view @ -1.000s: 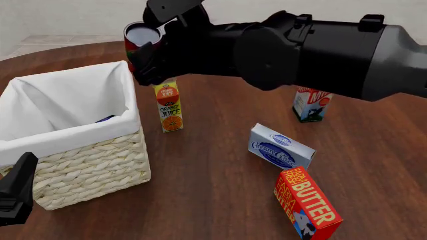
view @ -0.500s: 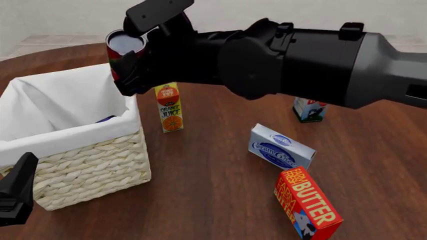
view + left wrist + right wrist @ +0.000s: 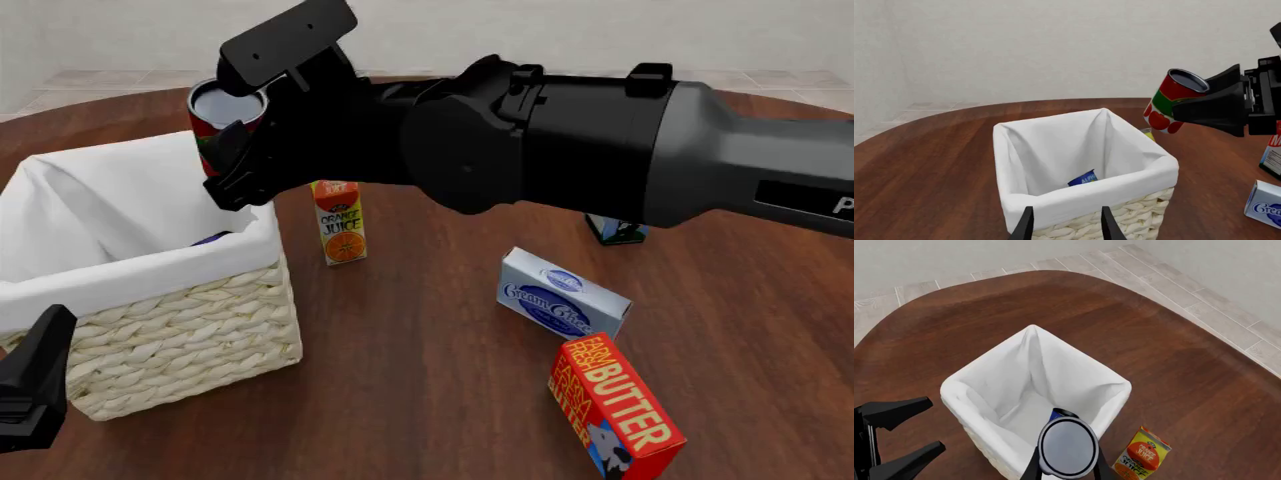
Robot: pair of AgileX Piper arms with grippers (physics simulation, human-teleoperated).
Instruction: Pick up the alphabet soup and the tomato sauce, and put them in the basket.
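Right gripper (image 3: 230,140) is clamped on the tomato sauce (image 3: 218,125), fingers on both sides of the can, held in the air over the far right corner of the basket (image 3: 187,320). Can is lifted clear of the worktop (image 3: 427,400), tilted a bit, top facing up twd the front cam. In left wrist view the tomato sauce (image 3: 1170,101) shows its red label w/ green band, dark top, tilted, hanging just past the basket rim (image 3: 1087,192) w/o touching it. Right wrist view looks straight down on the can top (image 3: 1067,447), w/ the open basket (image 3: 974,405) directly below and beyond it.

Alphabet soup (image 3: 1083,178) is already inside the basket, lying low on the white liner; only a blue bit of label shows. Same blue bit seen in front view (image 3: 211,238) and under the can in right wrist view (image 3: 1055,414).

Left gripper (image 3: 1066,227) sits low at the near side of the basket, fingers apart w/ nothing between them, a moderate gap. Front view shows just one dark part of it at the bottom left corner (image 3: 34,385).

Other stuff on the worktop: orange juice carton (image 3: 340,222) upright just beside the basket's right side, cream cheese box (image 3: 562,293) mid-right, butter box (image 3: 614,406) near front right, milk carton (image 3: 615,230) mostly hidden behind the right arm.
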